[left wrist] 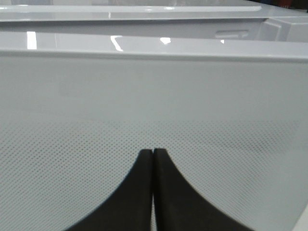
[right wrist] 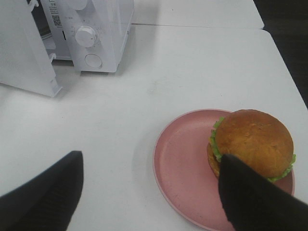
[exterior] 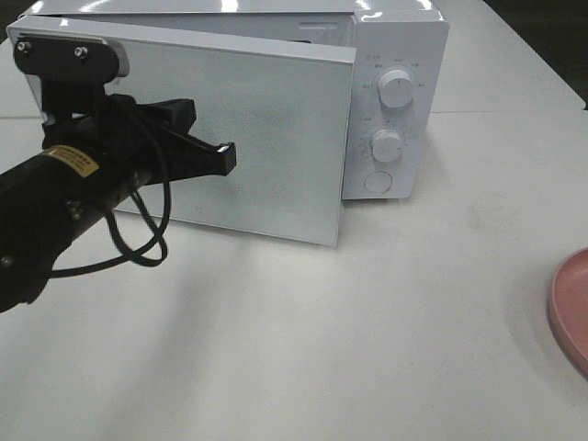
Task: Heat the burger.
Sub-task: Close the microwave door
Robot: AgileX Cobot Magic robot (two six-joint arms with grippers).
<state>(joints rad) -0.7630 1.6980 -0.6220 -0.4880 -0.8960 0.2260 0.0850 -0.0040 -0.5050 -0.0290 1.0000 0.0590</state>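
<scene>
2 grippers, left gripper [left wrist: 153, 159] closed at microwave door [left wrist: 154, 96] (empty), right gripper [right wrist: 149, 192] wide open

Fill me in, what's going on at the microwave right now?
The left gripper, fingers pressed together, is at the outer face of the microwave door, which stands partly open. The burger sits on the pink plate on the table, off to the microwave's right. The right gripper hangs open over the plate, holding nothing. Nothing is being heated yet.
</scene>
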